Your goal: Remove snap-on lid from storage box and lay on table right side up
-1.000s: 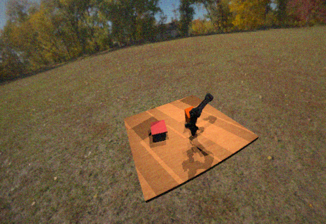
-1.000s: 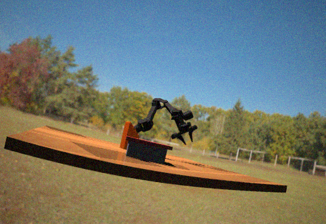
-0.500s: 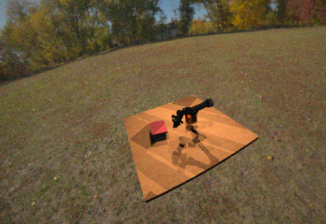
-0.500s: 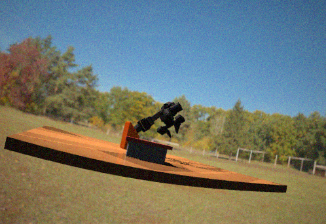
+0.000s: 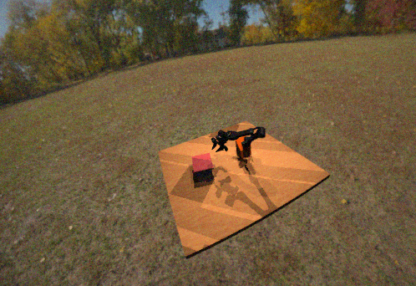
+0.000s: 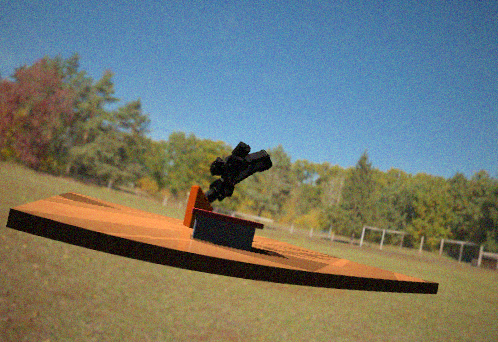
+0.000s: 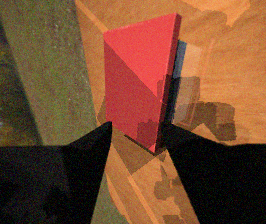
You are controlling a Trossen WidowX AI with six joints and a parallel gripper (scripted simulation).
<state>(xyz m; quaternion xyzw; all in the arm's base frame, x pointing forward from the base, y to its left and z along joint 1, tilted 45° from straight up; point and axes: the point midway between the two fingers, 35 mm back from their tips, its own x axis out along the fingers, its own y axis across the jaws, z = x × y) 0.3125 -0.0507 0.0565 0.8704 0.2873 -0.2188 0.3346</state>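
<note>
From my station, the wrist view cuts off both black fingers of the claw [image 7: 138,126] at the lower left and lower right. The red lid [image 7: 139,82] hides most of the dark box [image 7: 179,65] there, leaving me a sliver of one side. In the exterior view, the claw's fingertips are too dark and small to tell apart, and distant trees [image 6: 320,180] blur behind.
</note>
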